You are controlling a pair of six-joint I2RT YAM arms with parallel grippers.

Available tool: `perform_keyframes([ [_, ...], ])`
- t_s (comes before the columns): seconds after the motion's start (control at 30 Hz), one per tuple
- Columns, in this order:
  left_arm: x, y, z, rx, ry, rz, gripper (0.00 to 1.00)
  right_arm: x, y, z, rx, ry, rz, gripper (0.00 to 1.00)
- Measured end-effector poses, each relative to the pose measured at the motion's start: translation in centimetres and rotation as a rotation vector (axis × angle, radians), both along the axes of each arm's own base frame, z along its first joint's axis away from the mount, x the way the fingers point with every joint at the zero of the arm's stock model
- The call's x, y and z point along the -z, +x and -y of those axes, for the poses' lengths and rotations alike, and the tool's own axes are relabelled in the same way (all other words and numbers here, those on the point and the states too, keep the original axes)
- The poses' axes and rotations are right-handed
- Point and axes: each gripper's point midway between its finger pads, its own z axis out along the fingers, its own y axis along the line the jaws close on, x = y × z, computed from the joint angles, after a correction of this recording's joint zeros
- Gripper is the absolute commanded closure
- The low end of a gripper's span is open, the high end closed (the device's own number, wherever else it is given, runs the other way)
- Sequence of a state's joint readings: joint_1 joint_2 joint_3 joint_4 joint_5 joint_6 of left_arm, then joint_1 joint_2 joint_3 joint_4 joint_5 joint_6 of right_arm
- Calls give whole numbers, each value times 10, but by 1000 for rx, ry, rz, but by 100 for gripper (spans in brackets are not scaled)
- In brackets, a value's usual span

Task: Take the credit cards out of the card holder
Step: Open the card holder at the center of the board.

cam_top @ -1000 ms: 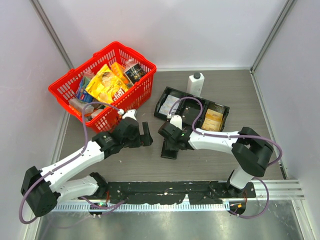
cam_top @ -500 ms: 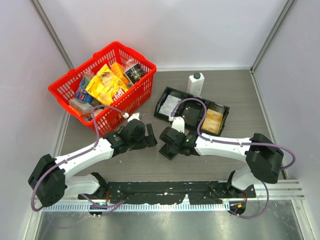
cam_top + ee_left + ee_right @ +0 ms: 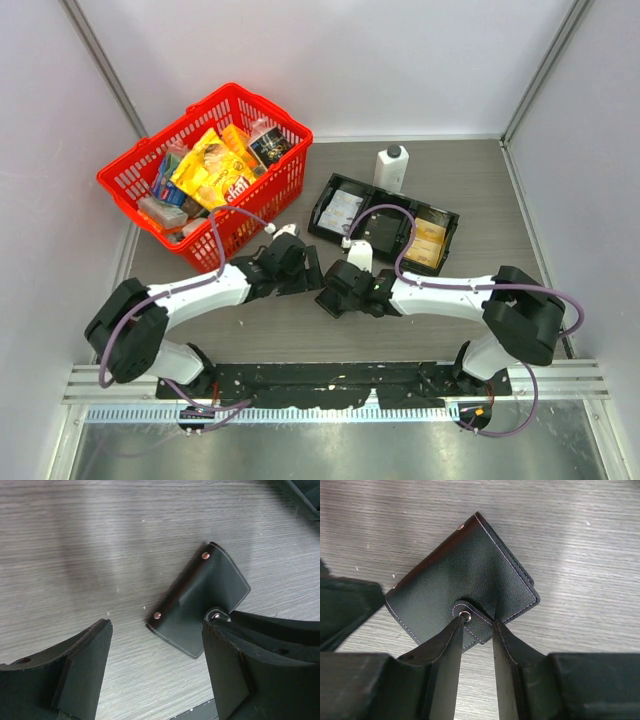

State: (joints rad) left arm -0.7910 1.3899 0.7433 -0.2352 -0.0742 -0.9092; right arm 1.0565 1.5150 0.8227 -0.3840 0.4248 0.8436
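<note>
The black card holder [image 3: 465, 575] lies folded shut on the table [image 3: 300, 330], so whatever is inside it is hidden. My right gripper [image 3: 477, 622] reaches it from the near right, and both fingertips stand apart over its small snap tab [image 3: 472, 621]. In the top view the holder [image 3: 331, 305] is mostly under that gripper [image 3: 345, 292]. My left gripper [image 3: 157, 627] stands open just left of the holder [image 3: 200, 600] with part of the holder in view between its fingers [image 3: 87, 655]. Golden-yellow credit cards [image 3: 427, 243] lie in the tray's right compartment, and a pale card [image 3: 343, 208] in its left.
A long black three-compartment tray [image 3: 385, 228] lies behind the grippers. A white bottle with a black cap [image 3: 392, 167] stands behind it. A red basket [image 3: 268, 200] full of packets sits at the back left, close to my left arm.
My left gripper has moved right, up to the card holder, and its jaws have narrowed a little. My right gripper has slid nearer and closed in on the snap tab.
</note>
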Motion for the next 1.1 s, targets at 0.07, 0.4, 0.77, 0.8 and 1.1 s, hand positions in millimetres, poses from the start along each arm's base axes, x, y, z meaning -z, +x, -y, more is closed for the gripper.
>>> perform_keyframes([
  [0.07, 3, 4, 6, 9, -3, -3, 26, 0, 2, -5, -8, 12, 7, 67],
  [0.4, 27, 10, 28, 67, -13, -44, 43, 0, 9, -10, -59, 11, 42, 66],
  [0.77, 30, -14, 43, 74, -167, -70, 52, -8, 7, 5, -16, 20, 69, 57],
  [0.8, 30, -21, 47, 88, -178, -74, 52, -10, 7, 6, -11, 25, 72, 57],
  [1.1, 19, -46, 36, 44, -217, -77, 50, -18, 6, 3, -13, 61, 72, 64],
])
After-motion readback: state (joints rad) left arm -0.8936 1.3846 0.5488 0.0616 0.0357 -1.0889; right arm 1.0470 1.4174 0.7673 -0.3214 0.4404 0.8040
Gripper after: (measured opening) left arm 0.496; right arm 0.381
